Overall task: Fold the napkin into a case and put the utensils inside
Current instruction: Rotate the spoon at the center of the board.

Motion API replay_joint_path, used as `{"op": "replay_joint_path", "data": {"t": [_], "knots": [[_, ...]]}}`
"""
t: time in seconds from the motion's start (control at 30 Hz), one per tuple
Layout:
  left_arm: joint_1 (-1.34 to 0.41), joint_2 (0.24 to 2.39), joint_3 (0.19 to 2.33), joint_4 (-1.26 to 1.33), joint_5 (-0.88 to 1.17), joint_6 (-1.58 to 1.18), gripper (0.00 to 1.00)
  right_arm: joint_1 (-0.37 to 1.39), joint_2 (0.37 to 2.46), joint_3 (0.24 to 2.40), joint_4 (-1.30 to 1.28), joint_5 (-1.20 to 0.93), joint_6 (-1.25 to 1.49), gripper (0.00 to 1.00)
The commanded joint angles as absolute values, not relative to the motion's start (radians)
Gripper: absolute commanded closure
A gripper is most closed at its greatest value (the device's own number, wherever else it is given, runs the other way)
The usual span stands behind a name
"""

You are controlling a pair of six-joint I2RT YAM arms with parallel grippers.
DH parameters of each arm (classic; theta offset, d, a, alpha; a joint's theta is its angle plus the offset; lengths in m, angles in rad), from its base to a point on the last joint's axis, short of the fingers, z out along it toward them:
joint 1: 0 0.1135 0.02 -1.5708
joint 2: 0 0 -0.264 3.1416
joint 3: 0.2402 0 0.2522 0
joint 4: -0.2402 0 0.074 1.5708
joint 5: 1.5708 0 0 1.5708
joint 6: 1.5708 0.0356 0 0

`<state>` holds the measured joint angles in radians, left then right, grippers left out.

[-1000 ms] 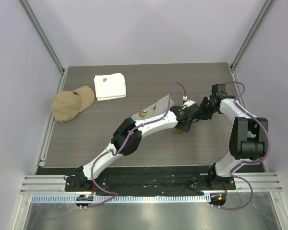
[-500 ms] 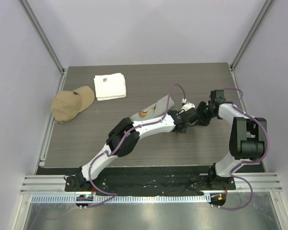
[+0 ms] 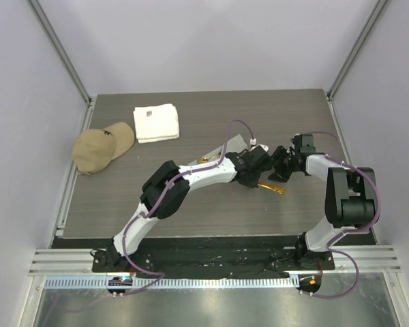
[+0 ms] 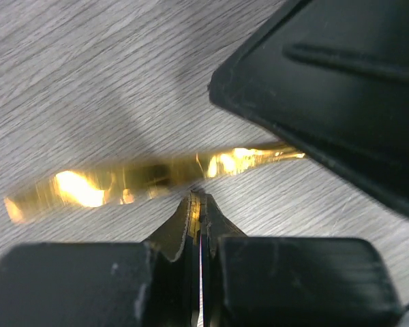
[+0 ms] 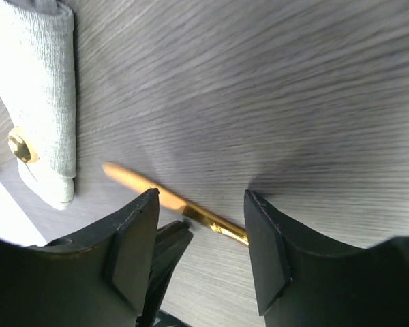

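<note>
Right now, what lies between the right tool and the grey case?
In the right wrist view, the gold utensil, on bare table, reaches from the right tool toward the case.

A robotics lab cell: bare pale walls [image 3: 211, 41], aluminium rail [image 3: 211, 262] at six o'clock, wood-grain tabletop [image 3: 211, 109].
</note>
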<state>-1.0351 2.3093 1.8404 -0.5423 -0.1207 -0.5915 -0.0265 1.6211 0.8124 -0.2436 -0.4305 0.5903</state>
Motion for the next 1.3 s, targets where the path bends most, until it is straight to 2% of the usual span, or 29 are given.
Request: {"op": "replay_joint_path", "data": {"t": [0.0,0.1,0.37,0.5,0.73,0.83,0.97,1.13,1.27], "knots": [[-1.045,2.367,1.744,-0.623,-0.014,-0.581,1.0,-0.017,1.594,0.807,-0.245,-0.388,0.563,0.42],[-1.04,2.312,1.7,-0.56,-0.012,-0.575,1.0,-0.017,1.582,0.821,-0.29,-0.373,0.546,0.45],[-1.032,2.322,1.769,-0.609,0.006,-0.558,1.0,-0.011,1.533,0.736,-0.336,-0.446,0.515,0.52],[-1.008,2.335,1.789,-0.612,-0.029,-0.534,1.0,-0.002,1.497,0.736,-0.377,-0.37,0.448,0.53],[-0.979,2.407,1.926,-0.644,-0.032,-0.485,1.0,0.044,1.517,0.739,-0.353,-0.433,0.486,0.55],[-0.977,2.43,1.967,-0.669,-0.061,-0.472,1.0,0.098,1.542,0.807,-0.435,-0.335,0.416,0.54],[-0.951,2.324,1.907,-0.667,-0.078,-0.485,1.0,0.132,1.565,0.918,-0.543,-0.201,0.303,0.45],[-0.928,2.131,1.75,-0.658,-0.063,-0.505,1.0,0.158,1.566,1.006,-0.636,-0.088,0.232,0.43],[-0.896,1.991,1.671,-0.703,-0.035,-0.558,0.99,0.25,1.594,1.077,-0.695,-0.006,0.253,0.44]]}}
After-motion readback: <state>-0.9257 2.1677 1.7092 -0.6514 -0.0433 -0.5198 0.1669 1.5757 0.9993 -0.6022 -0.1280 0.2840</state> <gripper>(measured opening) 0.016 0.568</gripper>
